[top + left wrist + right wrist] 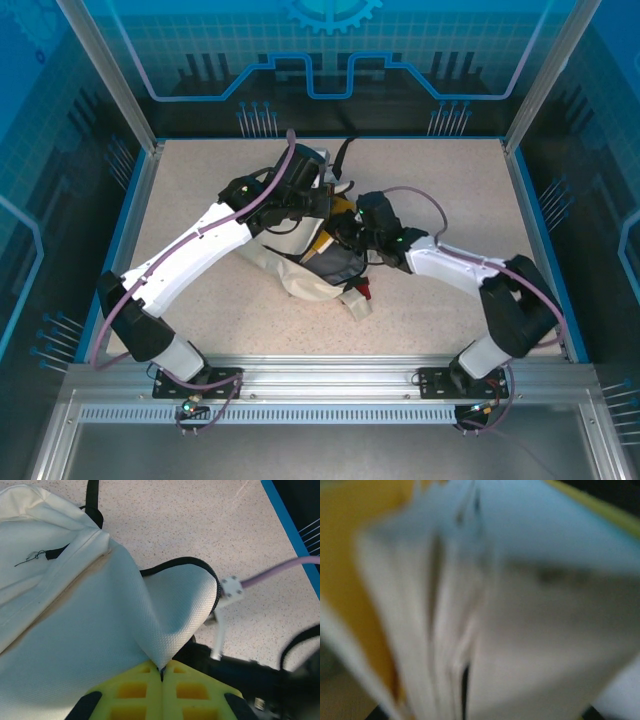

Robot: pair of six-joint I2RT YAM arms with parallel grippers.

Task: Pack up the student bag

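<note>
Centrally on the table (450,185), the student bag (285,272) lay slumped. The left gripper (161,670) had its fingers pressed together, pinching the bag's mouth fabric. The right gripper (350,233) sat at the opening against a yellow-covered book (520,645), its grip too blurred to tell. Likely risk: the thin pinch slips, the mouth collapses, and the pages snag on the rim.

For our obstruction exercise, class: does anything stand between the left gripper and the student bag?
Nothing visible does. The left gripper is shut directly on a cream fabric fold of the student bag, just below its black-edged flap.
</note>
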